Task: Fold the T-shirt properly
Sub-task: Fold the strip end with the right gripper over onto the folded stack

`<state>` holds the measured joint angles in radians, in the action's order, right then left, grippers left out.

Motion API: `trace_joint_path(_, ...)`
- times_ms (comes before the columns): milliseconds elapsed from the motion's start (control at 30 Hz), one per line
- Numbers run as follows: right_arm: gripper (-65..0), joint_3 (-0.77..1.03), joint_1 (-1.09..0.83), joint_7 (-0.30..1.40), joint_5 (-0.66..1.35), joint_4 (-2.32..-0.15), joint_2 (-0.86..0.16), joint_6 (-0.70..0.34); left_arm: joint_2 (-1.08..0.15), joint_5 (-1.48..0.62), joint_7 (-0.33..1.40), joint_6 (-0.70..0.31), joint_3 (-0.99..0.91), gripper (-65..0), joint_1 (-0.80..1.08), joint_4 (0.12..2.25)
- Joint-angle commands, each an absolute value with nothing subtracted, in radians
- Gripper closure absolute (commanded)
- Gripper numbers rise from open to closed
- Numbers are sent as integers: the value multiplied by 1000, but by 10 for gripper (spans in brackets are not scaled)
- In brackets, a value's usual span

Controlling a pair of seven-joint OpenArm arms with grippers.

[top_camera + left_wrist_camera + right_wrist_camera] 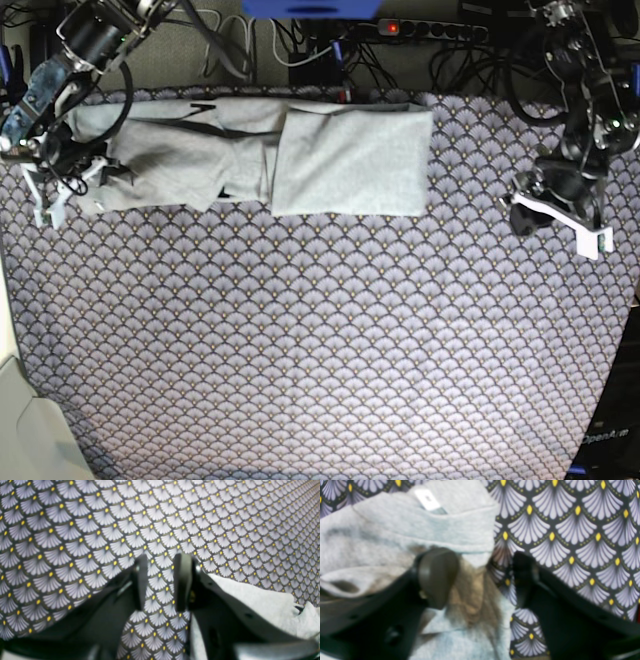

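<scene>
The light grey T-shirt (350, 160) lies partly folded along the far edge of the table, its right part a neat rectangle and its left part rumpled. My right gripper (55, 200) is at the shirt's left end. In the right wrist view it (482, 580) is open, one finger (437, 577) over the shirt (395, 522) and the other over the patterned cloth, with the shirt's edge between them. A white label (427, 500) shows on the shirt. My left gripper (540, 210) is open and empty (161, 582), right of the shirt and apart from it.
The scallop-patterned purple-grey cloth (320, 340) covers the whole table. A power strip and cables (400, 28) run behind the far edge. A pale surface (25, 420) sits at the near left corner. A whitish fuzzy patch (262, 605) shows beside my left gripper's right finger.
</scene>
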<state>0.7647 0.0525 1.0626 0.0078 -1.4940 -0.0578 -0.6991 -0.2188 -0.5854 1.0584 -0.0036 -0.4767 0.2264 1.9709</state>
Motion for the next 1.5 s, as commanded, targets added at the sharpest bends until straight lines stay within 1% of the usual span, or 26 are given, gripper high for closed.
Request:
trace_joint_path(0, -288, 763, 58, 1090, -15, -1497, -64, -698, -231, -593, 1041, -7, -483, -180, 220, 1986)
trace_joint_path(33, -258, 763, 58, 1090, -15, -1497, -64, -698, -231, -593, 1041, -7, -483, -180, 220, 1986)
trace_joint_path(100, -172, 762, 58, 1092, -15, -1497, -64, -698, -231, -593, 1041, -7, -483, -180, 220, 1986)
trace_joint_path(200, 0, 762, 58, 1092, -16, -1497, -64, -698, -231, -593, 1041, -7, -483, -180, 220, 1986)
trace_joint_path(300, 0, 765, 58, 1109, -18, -1524, -70, -698, -231, -593, 1041, -7, -483, -180, 220, 1986)
trace_joint_path(433, 0, 765, 51, 1130, -16, -1613, -61, -698, -231, -593, 1041, -7, -483, -180, 222, 1986)
trace_joint_path(600, 0, 756, 31, 1130, -16, -1758, 10, -698, -231, -593, 1041, -7, -539, -180, 222, 1986)
trace_joint_path(833, 0, 624, -35, 1130, -18, -1906, 105, -698, -234, -591, 1041, -7, -702, -180, 234, 1982)
trace_joint_path(933, 0, 556, -74, 1130, -18, -1960, 154, -698, -278, -591, 1041, -7, -751, -180, 236, 1979)
trace_joint_path(1200, 0, 383, -120, 1130, -15, -1975, 157, -698, -346, -591, 1041, -8, -886, -181, 251, 1886)
trace_joint_path(1233, 0, 352, -120, 1130, -15, -1975, 157, -698, -354, -591, 1041, -18, -897, -181, 252, 1871)
trace_joint_path(1333, 0, 260, -134, 1130, -10, -1975, 157, -698, -372, -591, 1041, -108, -932, -179, 272, 1827)
trace_joint_path(1400, 0, 208, -140, 1130, 50, -1975, 157, -698, -372, -582, 1041, -151, -961, -178, 278, 1808)
trace_joint_path(1467, 0, 174, -142, 1130, 114, -1975, 157, -698, -372, -582, 1041, -171, -987, -178, 278, 1782)
